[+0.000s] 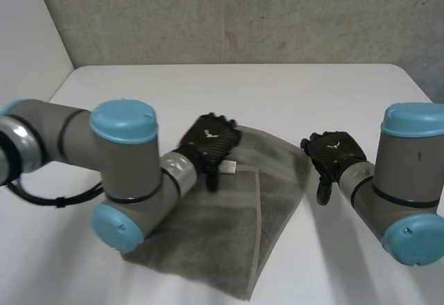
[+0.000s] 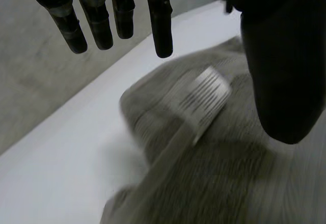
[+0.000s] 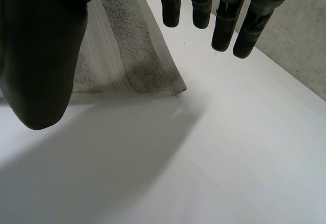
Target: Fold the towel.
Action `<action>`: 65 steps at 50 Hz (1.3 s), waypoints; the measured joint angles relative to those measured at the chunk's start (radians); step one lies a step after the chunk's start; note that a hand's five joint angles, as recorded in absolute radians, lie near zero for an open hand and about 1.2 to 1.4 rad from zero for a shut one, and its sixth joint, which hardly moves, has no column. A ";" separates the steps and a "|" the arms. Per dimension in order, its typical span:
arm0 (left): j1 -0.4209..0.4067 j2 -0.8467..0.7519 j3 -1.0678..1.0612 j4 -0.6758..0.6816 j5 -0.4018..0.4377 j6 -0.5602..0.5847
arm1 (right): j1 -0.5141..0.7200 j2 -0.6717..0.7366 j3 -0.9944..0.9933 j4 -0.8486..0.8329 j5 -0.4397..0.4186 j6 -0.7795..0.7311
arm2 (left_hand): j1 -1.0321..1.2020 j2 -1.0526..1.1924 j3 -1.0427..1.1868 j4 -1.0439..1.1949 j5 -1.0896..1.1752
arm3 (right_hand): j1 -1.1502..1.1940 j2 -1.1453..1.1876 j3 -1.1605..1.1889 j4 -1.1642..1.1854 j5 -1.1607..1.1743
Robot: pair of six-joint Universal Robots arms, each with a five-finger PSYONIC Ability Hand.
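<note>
While the grey towel (image 1: 229,229) lies partly folded on the near middle of the white bench (image 1: 208,90), with one layer lapped over another and a seam running down it, both hands hold nothing. The left hand (image 1: 208,142) hangs over the towel's far left corner, just beyond a small white label (image 1: 229,168) sewn to the cloth. In the left wrist view its fingers (image 2: 162,30) point down straight and relaxed, apart from the thumb (image 2: 280,71), with the striped label (image 2: 204,99) below the gap between them. I cannot tell whether the thumb tip touches the cloth. The right hand (image 1: 334,154) is over bare bench just beside the towel's far right corner. In the right wrist view its fingers (image 3: 224,25) are straight and released, and the towel's corner (image 3: 175,87) lies between them and the thumb (image 3: 41,56).
</note>
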 measured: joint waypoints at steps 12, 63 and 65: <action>-0.054 -0.137 0.240 -0.157 0.108 0.034 | -0.002 0.009 0.028 -0.035 0.001 -0.018 | 0.029 0.066 0.053 0.046 0.086 | 0.000 0.000 0.000 0.000 0.000; -0.053 -0.257 0.444 -0.405 0.090 0.222 | 0.003 0.034 0.031 -0.038 0.001 -0.044 | 0.126 0.147 0.148 0.140 0.133 | 0.000 0.000 0.000 0.000 0.000; -0.055 -0.252 0.443 -0.401 0.091 0.221 | 0.003 0.034 0.031 -0.038 0.001 -0.044 | 0.119 0.145 0.144 0.137 0.125 | 0.000 0.000 0.000 0.000 0.000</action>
